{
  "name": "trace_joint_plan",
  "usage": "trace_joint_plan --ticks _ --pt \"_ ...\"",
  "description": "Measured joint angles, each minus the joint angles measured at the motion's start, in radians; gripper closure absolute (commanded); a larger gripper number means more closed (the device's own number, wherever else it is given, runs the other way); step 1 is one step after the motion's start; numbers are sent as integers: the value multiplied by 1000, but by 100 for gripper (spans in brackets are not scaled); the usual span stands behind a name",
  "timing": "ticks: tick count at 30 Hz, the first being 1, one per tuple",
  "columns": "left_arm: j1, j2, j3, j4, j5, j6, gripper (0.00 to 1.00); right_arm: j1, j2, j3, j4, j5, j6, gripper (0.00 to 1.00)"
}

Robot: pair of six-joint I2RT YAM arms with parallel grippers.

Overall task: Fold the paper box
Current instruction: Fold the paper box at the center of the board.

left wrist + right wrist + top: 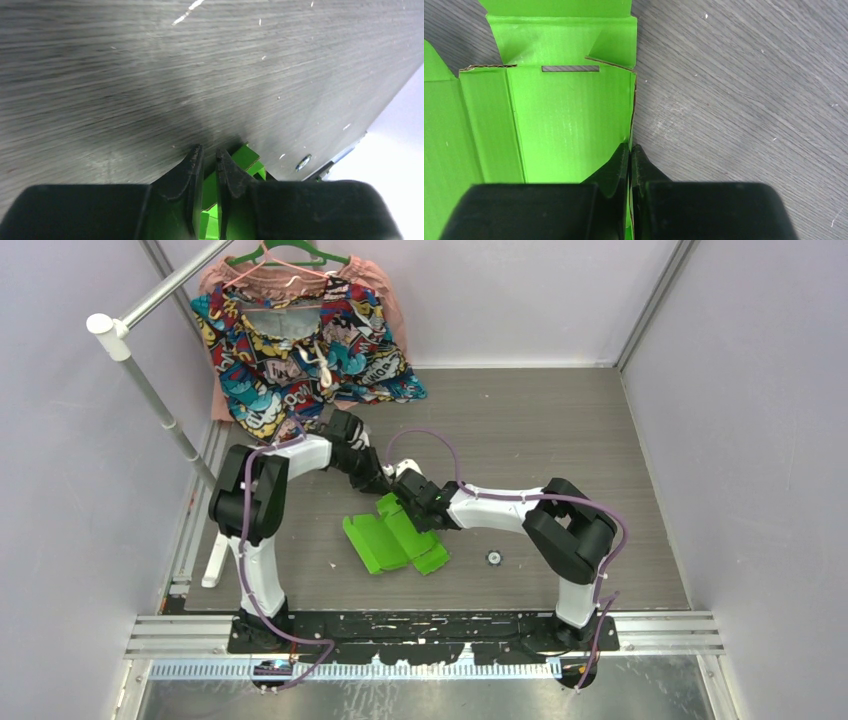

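Note:
The paper box (385, 540) is a lime-green die-cut sheet, partly folded, lying on the grey table in the middle. In the right wrist view its panels, creases and a slot fill the left half (564, 125). My right gripper (630, 147) is shut on the sheet's right edge, with a sliver of green card between its fingers; from above it sits at the sheet's far corner (408, 508). My left gripper (388, 483) hovers just behind that corner. Its fingers (197, 165) stand a narrow gap apart (209, 152), with a green flap (247, 155) showing past them, not pinched.
A colourful patterned garment (300, 340) hangs on a green hanger at the back left, beside a slanted white rack pole (150, 380). A small round dark part (493, 558) lies on the table right of the sheet. A white bracket (215, 560) stands at the left edge.

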Motion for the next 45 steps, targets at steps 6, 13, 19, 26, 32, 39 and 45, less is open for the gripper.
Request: trace_joint_plan --ticks 6,13,19,26,32,39,45 --pt "-7 9 -18 8 79 13 85 -2 0 0 5 -20 0 99" --pt "-13 7 -48 19 122 26 90 -14 3 7 0 -45 1 99" --pt "-13 -22 -87 21 122 28 91 -31 8 16 -8 -65 2 99" --pt "-15 -58 -111 18 118 30 91 -41 16 29 -17 -80 8 99" --pt "-24 -75 -111 18 118 37 80 -46 24 42 -25 -87 12 99" --pt "-37 -80 -107 19 135 59 74 -50 29 53 -40 -94 15 99" --pt "-45 -87 -107 14 171 82 73 -55 31 57 -45 -104 16 99"
